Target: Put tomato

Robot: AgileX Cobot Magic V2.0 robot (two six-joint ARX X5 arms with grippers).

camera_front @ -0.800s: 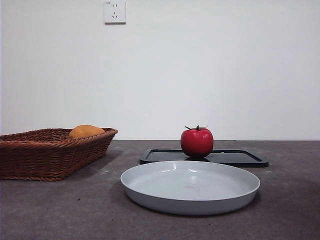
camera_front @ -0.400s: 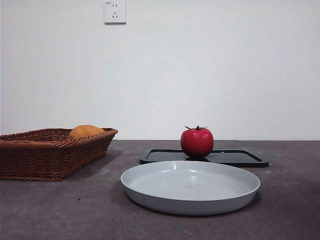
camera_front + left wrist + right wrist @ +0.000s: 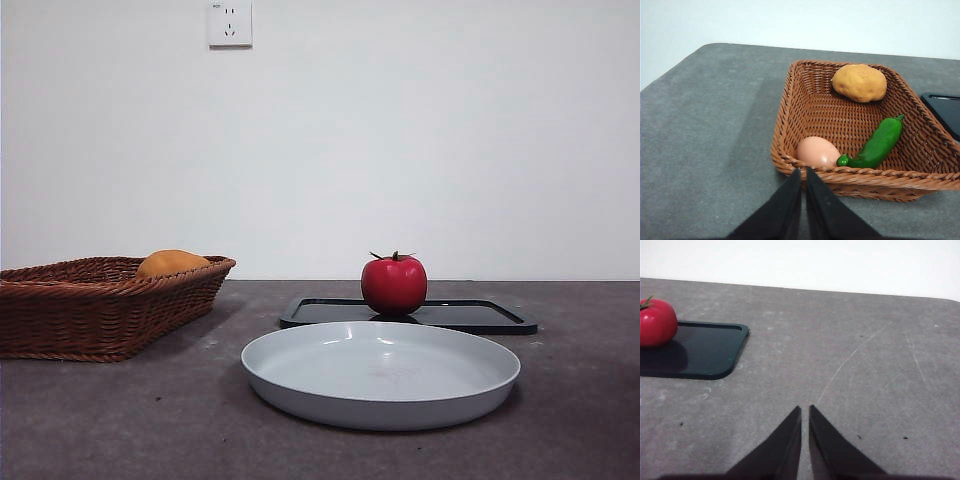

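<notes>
Both grippers' fingers are nearly closed and empty, so the right gripper point(image 3: 805, 412) should open wide before reaching toward ten o'clock for the glossy round red tomato point(image 3: 394, 284) on the flat black tray point(image 3: 470, 316).

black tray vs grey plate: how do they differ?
The black tray is rectangular with rounded corners; the grey plate is round. The tray carries the tomato; the plate holds nothing. In the front view the plate lies nearer the camera, the tray behind it. Both are shallow, rimmed, and flat on the table.
</notes>
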